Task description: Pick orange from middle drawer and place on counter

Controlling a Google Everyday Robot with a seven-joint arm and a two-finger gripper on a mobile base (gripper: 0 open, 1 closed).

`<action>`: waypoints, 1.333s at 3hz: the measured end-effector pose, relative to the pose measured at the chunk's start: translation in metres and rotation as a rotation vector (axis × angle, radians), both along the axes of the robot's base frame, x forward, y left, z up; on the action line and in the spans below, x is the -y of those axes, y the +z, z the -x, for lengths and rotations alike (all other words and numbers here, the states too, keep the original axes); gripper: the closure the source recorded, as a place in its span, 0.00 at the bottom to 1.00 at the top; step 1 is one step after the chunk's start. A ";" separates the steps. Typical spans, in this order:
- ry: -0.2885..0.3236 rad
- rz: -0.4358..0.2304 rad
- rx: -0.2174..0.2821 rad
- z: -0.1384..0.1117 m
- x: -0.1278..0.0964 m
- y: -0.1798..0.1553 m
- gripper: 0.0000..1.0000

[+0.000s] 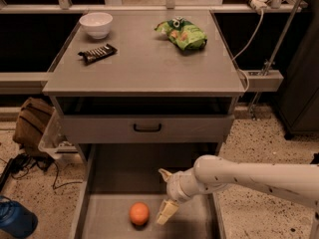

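Note:
The orange (139,213) lies on the floor of the pulled-out middle drawer (114,173), near its front. My gripper (165,193) is inside the drawer, just right of the orange and a little above it, with its two pale fingers spread open and empty. One fingertip (164,214) hangs close to the orange's right side without touching it. The white arm reaches in from the right. The counter (149,63) is the grey cabinet top above the drawers.
On the counter stand a white bowl (96,24) at the back left, a dark snack bar (97,53) and a green snack bag (183,33). A shut drawer front with a black handle (147,128) sits above the open drawer. A brown bag (31,123) and a blue object (15,219) lie on the floor at left.

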State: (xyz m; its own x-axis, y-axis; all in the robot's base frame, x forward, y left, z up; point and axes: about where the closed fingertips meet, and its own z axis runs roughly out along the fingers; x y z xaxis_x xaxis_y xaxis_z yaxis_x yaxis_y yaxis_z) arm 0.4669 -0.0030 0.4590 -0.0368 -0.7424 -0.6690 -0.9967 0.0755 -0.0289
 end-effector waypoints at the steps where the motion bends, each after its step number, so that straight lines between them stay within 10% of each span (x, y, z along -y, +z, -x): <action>1: 0.036 -0.043 -0.052 0.005 -0.017 -0.026 0.00; 4: 0.139 -0.129 -0.180 0.025 -0.067 -0.088 0.00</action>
